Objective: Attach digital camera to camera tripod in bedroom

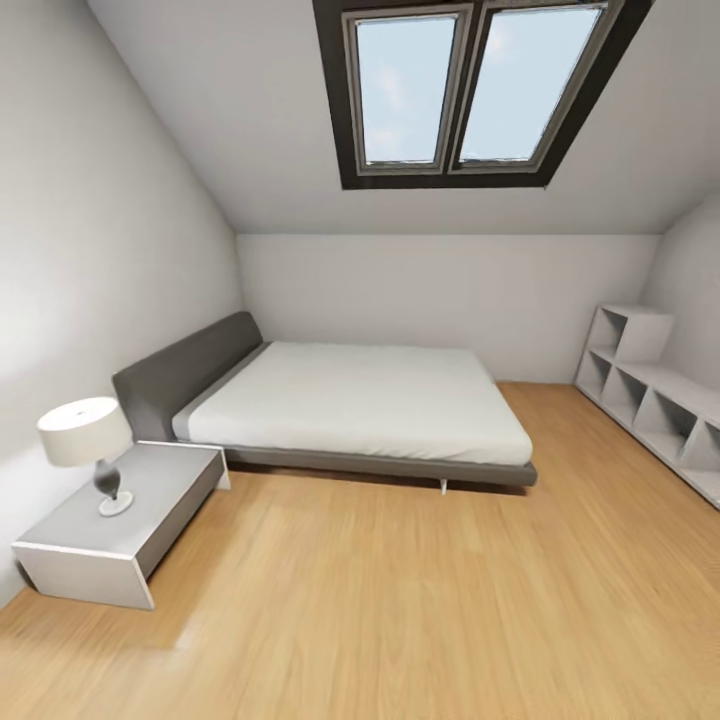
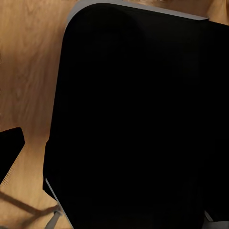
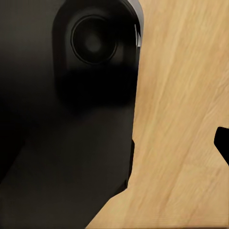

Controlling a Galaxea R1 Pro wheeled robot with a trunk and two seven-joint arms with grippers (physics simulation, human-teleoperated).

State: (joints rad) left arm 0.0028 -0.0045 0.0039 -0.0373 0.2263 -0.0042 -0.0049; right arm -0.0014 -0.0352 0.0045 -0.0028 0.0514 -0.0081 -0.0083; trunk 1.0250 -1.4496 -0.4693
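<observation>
Floor: light wood planks (image 1: 400,600) fill the lower half of the head view and run back to the far wall.
Room: the bedroom, with pale grey walls (image 1: 90,250) and a sloped ceiling.
Skylight: a dark-framed two-pane window (image 1: 470,85) sits in the slope at the upper centre of the frame, showing sky.
Bed: a low grey bed (image 1: 370,400) with a white mattress lies at mid-frame, its dark headboard against the left wall.
Nightstand: a pale grey block (image 1: 120,520) stands at the lower left, just beside the head of the bed.
Lamp: a small table lamp (image 1: 88,445) with a white shade stands upright on the nightstand.
Shelf: a white cube shelf (image 1: 655,395) runs along the right wall, at the right edge of the frame.
Left wrist view: a large black rounded body (image 2: 138,124), probably part of the robot itself, hangs over wood floor; a small dark shape (image 2: 9,152) juts in at the left edge.
Right wrist view: a black housing with a round recess (image 3: 67,105) covers the left half, wood floor on the right, and a dark tip (image 3: 223,143) at the right edge.
Grippers: how far either one is open, and whether it holds anything, cannot be told from these pictures.
Task's place: the bedroom lies all around the robot, ahead in the head view.
</observation>
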